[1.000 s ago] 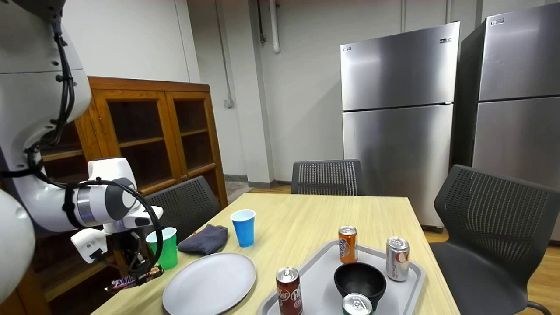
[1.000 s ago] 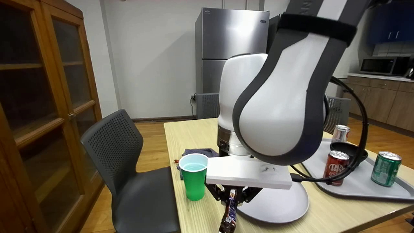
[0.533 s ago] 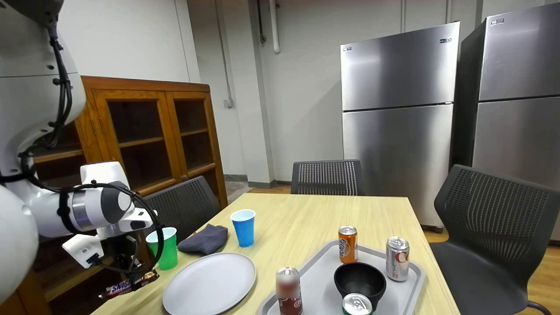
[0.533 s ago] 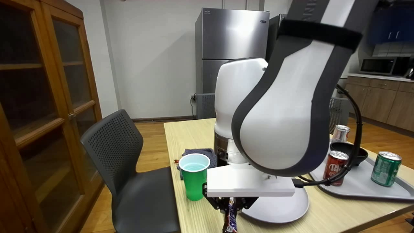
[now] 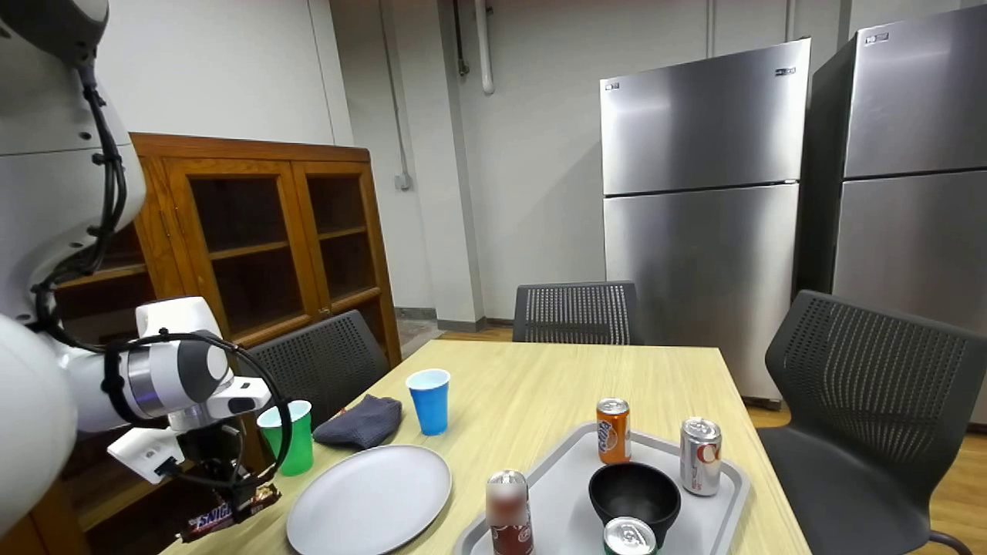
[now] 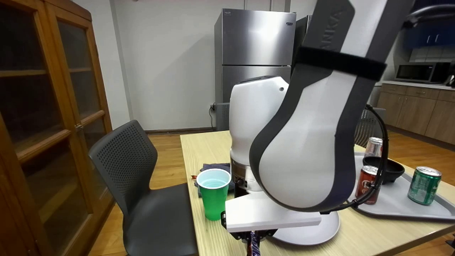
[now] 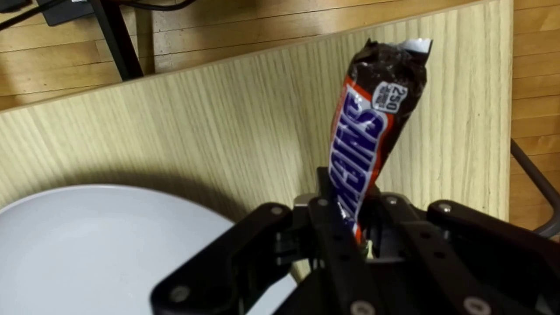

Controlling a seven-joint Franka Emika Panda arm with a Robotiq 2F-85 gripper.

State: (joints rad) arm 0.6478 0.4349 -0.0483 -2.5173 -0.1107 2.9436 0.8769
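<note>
Our claw [image 7: 350, 205] pinches the bar [image 7: 367, 127], upper right in the wrist view; we judge gripping done, release remaining.

In an exterior view, the hand [image 6: 253, 240] grips a wrapped bar [image 6: 253, 248] — its lower end out of frame — near a green cup [image 6: 214, 200] on the table [image 6: 373, 232]. A plate [image 6: 315, 233] shows partly behind the arm [image 6: 298, 163]; a tray [image 6: 393, 204] carries a black bowl [image 6: 393, 173], a red can [image 6: 365, 182] and a green can [image 6: 424, 186].

candy bar [image 7: 363, 131] in hand [image 7: 350, 192], over table [image 7: 218, 122] | plate [image 5: 370, 501] left of tray [image 5: 557, 493] in both exterior views | bowl [image 5: 634, 493] on tray
</note>
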